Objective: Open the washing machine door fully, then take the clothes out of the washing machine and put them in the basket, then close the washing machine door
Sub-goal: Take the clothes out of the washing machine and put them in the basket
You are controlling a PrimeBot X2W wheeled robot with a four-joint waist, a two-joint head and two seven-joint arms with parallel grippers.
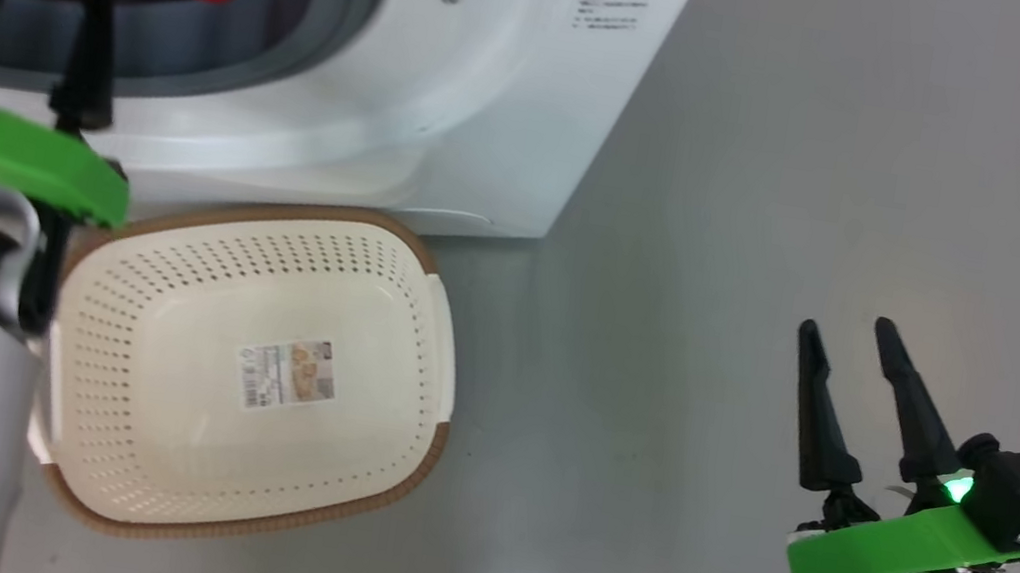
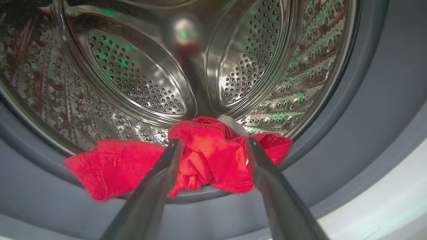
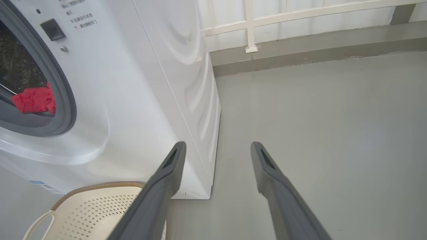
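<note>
The mouth of the washing machine (image 1: 501, 73) stands unblocked, and I look straight into the perforated steel drum (image 2: 133, 76), so I judge the door-opening step done. How wide the washing machine door stands I cannot tell.

The unloading has not begun. The red clothes (image 2: 116, 163) lie bunched at the front lip of the drum, spilling onto the grey rubber ring (image 2: 367, 116), with a bit of white fabric behind the bunch. My left pincer (image 2: 214, 141) is spread wide and grips nothing; its two fingers point at the red bunch, one to each side of its middle, just short of it or barely touching, I cannot say which. My right pincer (image 1: 848, 327) is also spread wide and empty, hanging over bare grey floor (image 1: 791, 167), well apart from the machine.

The basket (image 1: 153, 375) sits on the floor right against the foot of the machine, below the opening, with nothing in it but its paper label (image 1: 287, 375). So what is left is the grasp, the lift over the ring, the drop into the basket, and closing the door.

Nothing stands between the clothes and the basket. My own left forearm hangs over the basket's near-left edge, and the rubber ring's lip may catch the cloth. A white rail (image 3: 250, 26) runs along the wall behind, out of the way.
</note>
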